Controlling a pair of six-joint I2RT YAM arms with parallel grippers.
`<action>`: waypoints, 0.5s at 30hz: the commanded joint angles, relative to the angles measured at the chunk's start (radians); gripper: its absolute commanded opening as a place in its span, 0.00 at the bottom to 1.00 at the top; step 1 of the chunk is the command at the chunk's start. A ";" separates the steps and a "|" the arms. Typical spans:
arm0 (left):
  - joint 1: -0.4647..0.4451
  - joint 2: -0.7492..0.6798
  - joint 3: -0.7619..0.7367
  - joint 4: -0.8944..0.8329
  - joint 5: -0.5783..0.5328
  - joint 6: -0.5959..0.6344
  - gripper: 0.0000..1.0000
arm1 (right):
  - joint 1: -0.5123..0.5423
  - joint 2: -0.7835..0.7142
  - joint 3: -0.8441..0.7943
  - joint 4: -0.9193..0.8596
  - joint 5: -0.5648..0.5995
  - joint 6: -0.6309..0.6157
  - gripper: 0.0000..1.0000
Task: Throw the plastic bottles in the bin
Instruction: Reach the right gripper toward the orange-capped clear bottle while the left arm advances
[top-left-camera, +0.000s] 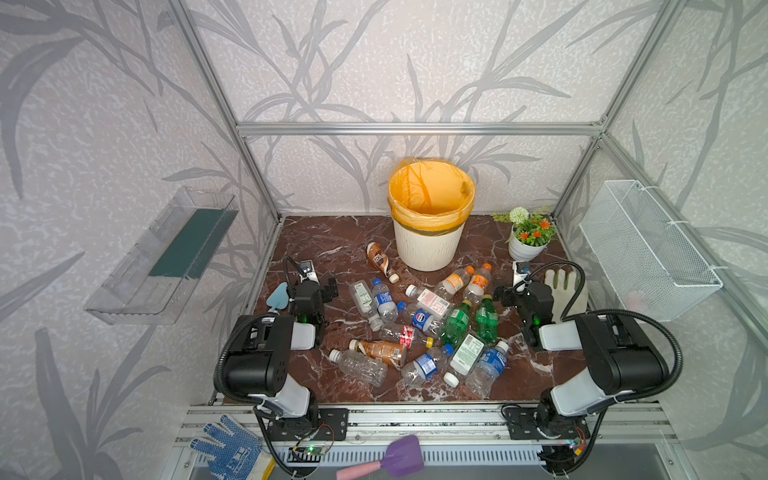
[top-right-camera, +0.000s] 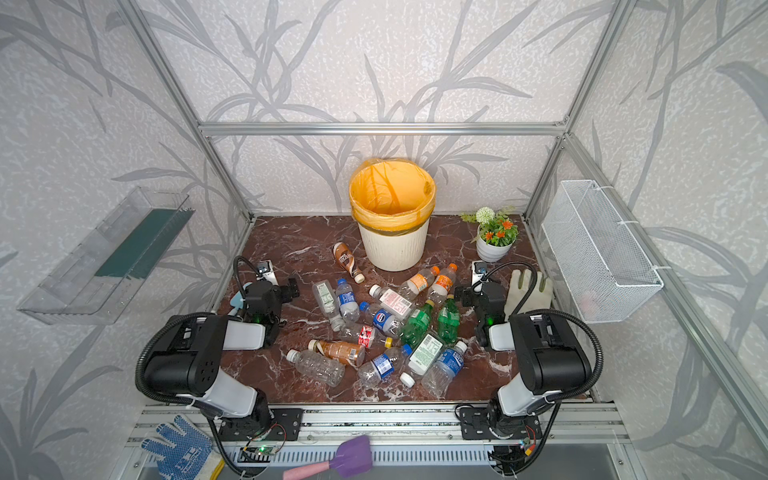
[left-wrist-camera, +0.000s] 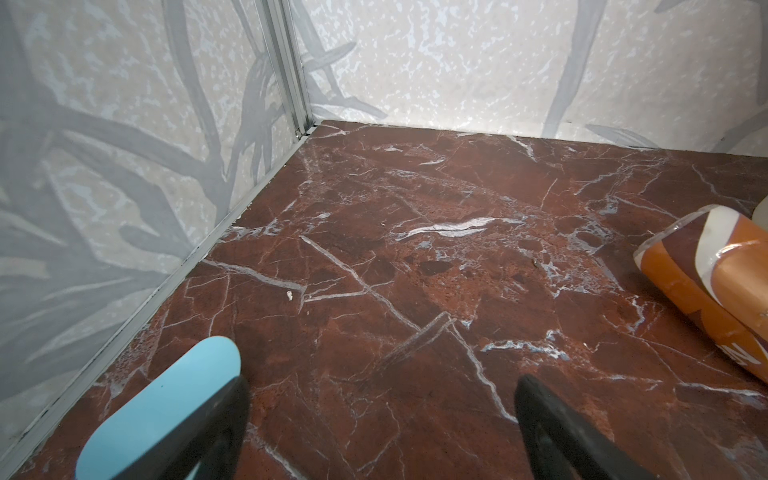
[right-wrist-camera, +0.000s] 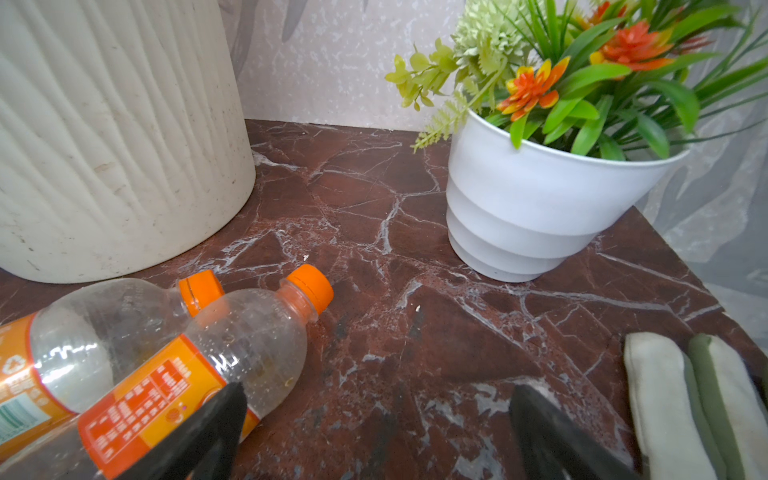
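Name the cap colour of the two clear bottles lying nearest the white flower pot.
Orange: both caps show best in the right wrist view.

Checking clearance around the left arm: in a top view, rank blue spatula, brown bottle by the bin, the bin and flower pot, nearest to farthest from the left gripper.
From the left gripper:
1. blue spatula, beside it, left edge
2. brown bottle, lying left of the bin
3. bin, back centre
4. flower pot, back right corner

It was a robotics lab cell: an aluminium frame (top-left-camera: 415, 129) held leaf-print wallpaper panels (top-left-camera: 415, 62) around a marble-look tabletop (top-left-camera: 324, 245), with robot arms (top-left-camera: 257, 357) bolted to a front rail (top-left-camera: 415, 417).
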 joint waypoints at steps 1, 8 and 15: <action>-0.001 0.003 0.004 0.017 0.000 0.011 0.99 | 0.005 0.003 0.015 0.006 0.000 -0.001 0.99; -0.001 0.004 0.004 0.016 0.000 0.011 0.99 | 0.005 0.003 0.015 0.005 0.002 -0.002 0.99; 0.000 0.001 0.002 0.020 -0.008 0.008 0.99 | 0.005 0.001 0.015 0.004 0.006 0.001 0.98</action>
